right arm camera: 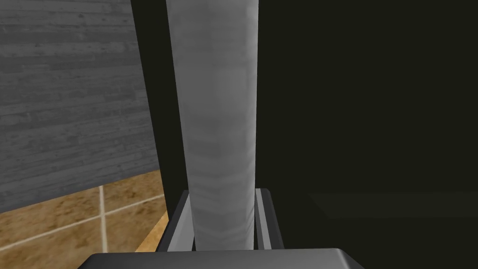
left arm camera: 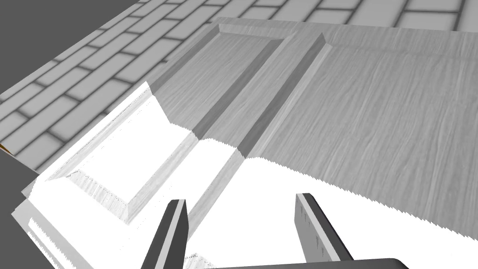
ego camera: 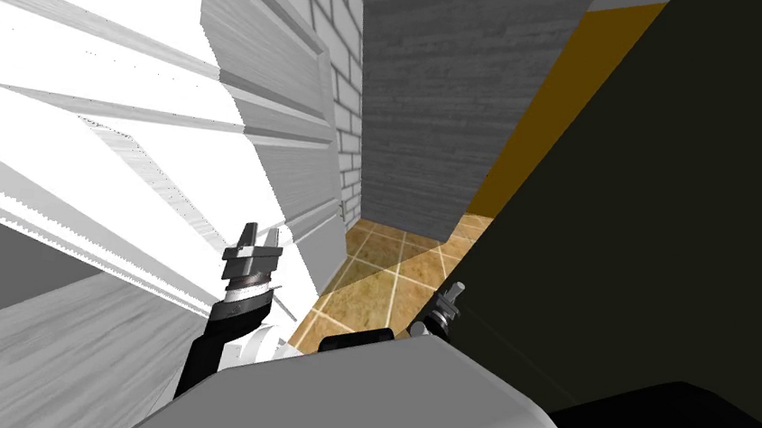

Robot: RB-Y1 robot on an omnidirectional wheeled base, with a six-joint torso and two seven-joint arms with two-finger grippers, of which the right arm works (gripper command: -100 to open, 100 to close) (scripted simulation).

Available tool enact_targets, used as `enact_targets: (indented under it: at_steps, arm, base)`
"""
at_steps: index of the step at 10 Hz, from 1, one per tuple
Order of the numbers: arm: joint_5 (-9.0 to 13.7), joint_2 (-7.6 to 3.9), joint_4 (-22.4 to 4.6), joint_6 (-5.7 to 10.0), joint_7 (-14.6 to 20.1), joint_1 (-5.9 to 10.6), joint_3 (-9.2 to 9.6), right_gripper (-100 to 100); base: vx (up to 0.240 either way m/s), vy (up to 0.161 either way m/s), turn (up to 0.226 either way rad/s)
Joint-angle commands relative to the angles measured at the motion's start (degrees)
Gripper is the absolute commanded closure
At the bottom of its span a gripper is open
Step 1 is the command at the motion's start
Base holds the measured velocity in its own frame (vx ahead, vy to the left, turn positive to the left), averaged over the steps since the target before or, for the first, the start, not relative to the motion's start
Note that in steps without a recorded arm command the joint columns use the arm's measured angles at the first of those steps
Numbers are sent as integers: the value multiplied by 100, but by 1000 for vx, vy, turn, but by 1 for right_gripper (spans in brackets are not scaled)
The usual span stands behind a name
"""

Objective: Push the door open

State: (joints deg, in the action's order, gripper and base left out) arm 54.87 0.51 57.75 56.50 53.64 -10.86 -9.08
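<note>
Right wrist view: right claw clamps grey bar, ends cut off.

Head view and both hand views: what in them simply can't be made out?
Left wrist view: the white panelled door is bleached pure white near the open left tool; whether they touch cannot be told.
Right wrist view: the grey bar is cut off by the picture's edge at its far end, and the right tool, shut on it, hides its near end.
Head view: the dark panel is near black, no detail.

Grey-bladed left hand, black forearm
</note>
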Motion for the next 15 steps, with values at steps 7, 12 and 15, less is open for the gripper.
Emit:
enact_targets:
  at_steps: [7,12,15]
  arm:
    - [367,-327,7,148,-87,-55,-461,100]
    - [653,-350,24,243,-154,-117,-799,100]
    - [828,-285,34,302,-196,-155,-1006,100]
  base:
    - [187,-134,-48]
    - [190,-137,-63]
    - [211,-145,-87]
